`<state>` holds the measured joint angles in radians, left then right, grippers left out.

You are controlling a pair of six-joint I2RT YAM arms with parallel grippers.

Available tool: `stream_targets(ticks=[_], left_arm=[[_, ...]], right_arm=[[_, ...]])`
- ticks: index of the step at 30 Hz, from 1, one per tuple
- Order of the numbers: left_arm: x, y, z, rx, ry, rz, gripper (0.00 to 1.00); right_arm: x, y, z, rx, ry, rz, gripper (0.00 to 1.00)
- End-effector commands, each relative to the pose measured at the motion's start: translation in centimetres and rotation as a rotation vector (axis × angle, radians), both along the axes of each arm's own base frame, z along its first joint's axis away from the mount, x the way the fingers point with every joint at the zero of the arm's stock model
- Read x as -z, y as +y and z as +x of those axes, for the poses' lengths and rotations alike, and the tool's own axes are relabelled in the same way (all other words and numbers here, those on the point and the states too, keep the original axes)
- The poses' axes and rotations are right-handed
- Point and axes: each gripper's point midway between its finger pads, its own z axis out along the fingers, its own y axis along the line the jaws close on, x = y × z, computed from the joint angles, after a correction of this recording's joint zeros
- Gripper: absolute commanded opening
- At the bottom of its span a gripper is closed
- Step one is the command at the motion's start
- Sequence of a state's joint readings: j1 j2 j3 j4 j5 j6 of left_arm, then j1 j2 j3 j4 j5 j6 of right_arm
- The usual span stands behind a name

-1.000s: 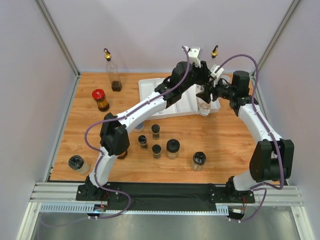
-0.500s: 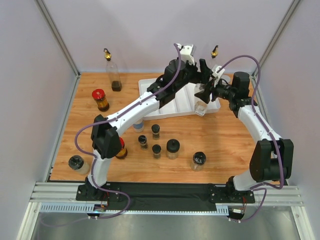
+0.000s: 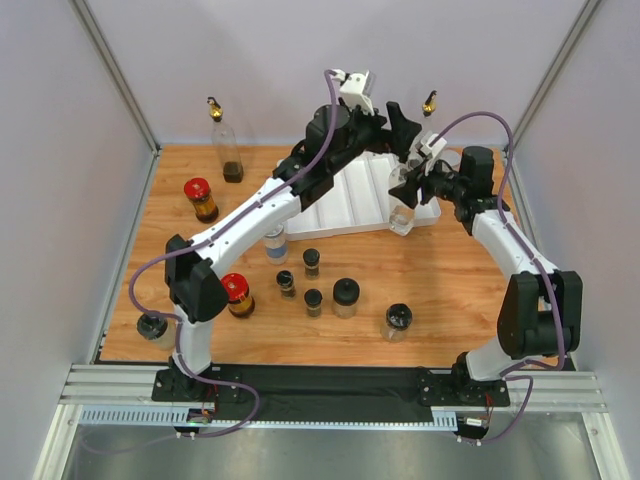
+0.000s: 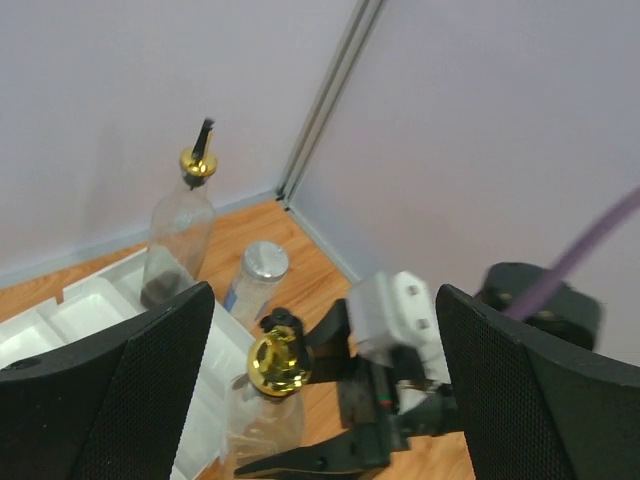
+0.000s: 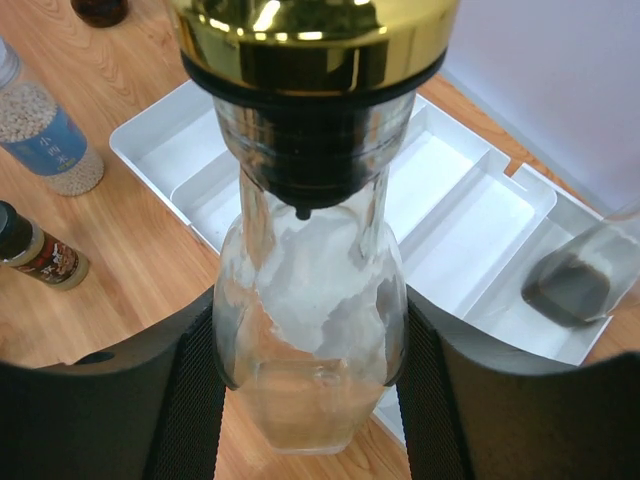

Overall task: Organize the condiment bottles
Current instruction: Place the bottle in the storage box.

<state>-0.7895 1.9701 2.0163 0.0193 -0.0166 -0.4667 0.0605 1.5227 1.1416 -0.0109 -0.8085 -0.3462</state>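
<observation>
My right gripper (image 3: 405, 195) (image 5: 310, 395) is shut on the body of a clear gold-spouted bottle (image 3: 403, 216) (image 5: 310, 330). It holds the bottle upright by the near right edge of the white tray (image 3: 335, 205). My left gripper (image 3: 398, 135) (image 4: 320, 400) hangs open above that bottle's gold cap (image 4: 278, 360), with nothing in it. A second spouted bottle (image 4: 178, 235) with dark liquid stands in the tray's end compartment. A third (image 3: 228, 145) stands at the back left. Red-capped jars (image 3: 200, 198) (image 3: 237, 293), a grey-lidded jar (image 3: 275, 243) and several black-lidded jars (image 3: 313, 280) stand on the table.
Larger black-lidded jars stand at the front (image 3: 346, 297) (image 3: 398, 321) and at the front left edge (image 3: 152, 327). Another grey-lidded jar (image 4: 258, 270) stands beyond the tray near the back right corner. Walls close in the back and both sides.
My left gripper has opened and lifted up and to the left, away from the clear bottle's top. The left elbow swung left. The right gripper has kept its hold.
</observation>
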Motion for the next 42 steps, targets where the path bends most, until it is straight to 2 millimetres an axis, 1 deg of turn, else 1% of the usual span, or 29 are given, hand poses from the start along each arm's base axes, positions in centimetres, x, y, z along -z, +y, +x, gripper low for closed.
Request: stream_targets(ticks=[1,8,11,13,14,15,16,17,18,19,20,21,23,24,25,26,28,29,30,31,32,34,35,36,38,39,40,41,42], left_arm=[[-9.1,2.2,-3.7,0.066,-0.155,-0.132,1.0],[-10.0,3.7,-4.1,0.074,-0.177,-0.123,1.0],[-10.1,5.2,-4.2,0.051,-0.207,-0.081,1.0],[-10.0,6.9,-4.4,0.025,-0.241,-0.034,1.0],[-10.9,8.2,-5.3,0.016,-0.264,-0.029,1.0],[-8.9,8.7,-5.0,0.012,-0.239,0.011,1.0],[-8.3,9.9,-4.9,-0.004,-0.244,0.041,1.0],[-9.1,11.5,-6.0,-0.014,-0.262,0.042,1.0],[-6.5,12.1,-5.9,-0.02,-0.231,0.092,1.0],[-5.8,13.1,-6.1,-0.034,-0.232,0.113,1.0],[-6.6,15.2,-6.8,-0.069,-0.267,0.128,1.0],[-4.0,16.0,-6.7,-0.082,-0.233,0.173,1.0],[-3.7,18.8,-7.6,-0.132,-0.246,0.22,1.0],[-2.0,20.2,-7.3,-0.166,-0.222,0.259,1.0],[-1.3,21.2,-7.5,-0.189,-0.21,0.289,1.0],[-1.9,22.8,-8.3,-0.224,-0.229,0.298,1.0],[0.2,24.7,-8.8,-0.267,-0.201,0.36,1.0],[-0.5,26.2,-9.7,-0.313,-0.222,0.365,1.0],[1.0,27.1,-10.0,-0.332,-0.221,0.416,1.0],[1.6,28.0,-10.5,-0.352,-0.221,0.447,1.0],[1.1,29.6,-11.4,-0.404,-0.24,0.461,1.0],[3.4,31.3,-12.1,-0.438,-0.232,0.551,1.0],[3.0,32.9,-13.0,-0.49,-0.245,0.555,1.0],[4.7,33.5,-13.3,-0.503,-0.225,0.586,1.0],[5.4,35.2,-14.6,-0.548,-0.225,0.588,1.0],[7.5,35.5,-14.9,-0.542,-0.192,0.618,1.0],[7.6,36.3,-15.6,-0.569,-0.193,0.606,1.0],[9.0,36.7,-15.7,-0.576,-0.176,0.626,1.0],[9.5,37.2,-15.9,-0.591,-0.171,0.636,1.0]], right_arm=[[-1.7,0.2,1.1,0.013,-0.066,0.007,0.0],[-1.7,-0.1,1.8,0.041,-0.065,0.003,0.0],[-2.1,-0.5,2.3,0.063,-0.073,0.002,0.0],[-2.6,-0.9,2.6,0.08,-0.078,0.006,0.0],[-2.8,-1.1,2.9,0.091,-0.083,0.006,0.0],[-2.9,-1.2,3.1,0.098,-0.083,0.006,0.0],[-3.3,-1.6,3.3,0.113,-0.092,0.007,0.0],[-3.5,-1.9,3.6,0.129,-0.099,0.006,0.0],[-3.9,-2.2,3.8,0.144,-0.108,0.006,0.0],[-4.0,-2.6,4.2,0.16,-0.11,0.007,0.0],[-4.7,-3.1,4.7,0.185,-0.129,0.006,0.0],[-5.1,-3.4,4.9,0.201,-0.138,0.006,0.0],[-5.9,-4.1,5.9,0.24,-0.157,0.008,0.0],[-6.0,-4.3,6.2,0.249,-0.16,0.007,0.0],[-6.3,-4.5,6.4,0.259,-0.172,0.004,0.0],[-6.3,-4.8,7.0,0.279,-0.176,-0.001,0.0],[-6.9,-5.1,7.6,0.296,-0.195,0.002,0.0],[-6.9,-5.3,8.2,0.311,-0.202,0.007,0.0],[-7.1,-5.4,8.5,0.319,-0.212,0.009,0.0],[-7.4,-5.5,8.9,0.327,-0.227,0.014,0.0],[-7.5,-5.7,9.2,0.344,-0.233,0.016,0.0],[-7.5,-5.9,9.7,0.358,-0.246,0.018,0.0],[-8.0,-6.0,10.0,0.368,-0.265,0.023,0.0],[-7.5,-6.2,10.5,0.378,-0.256,0.024,0.0],[-7.8,-6.3,11.0,0.386,-0.266,0.026,0.0],[-7.4,-6.3,11.4,0.386,-0.258,0.027,0.0],[-7.7,-6.3,11.8,0.389,-0.268,0.03,0.0],[-7.6,-6.3,12.0,0.39,-0.269,0.033,0.0],[-7.7,-6.3,12.1,0.393,-0.274,0.036,0.0]])
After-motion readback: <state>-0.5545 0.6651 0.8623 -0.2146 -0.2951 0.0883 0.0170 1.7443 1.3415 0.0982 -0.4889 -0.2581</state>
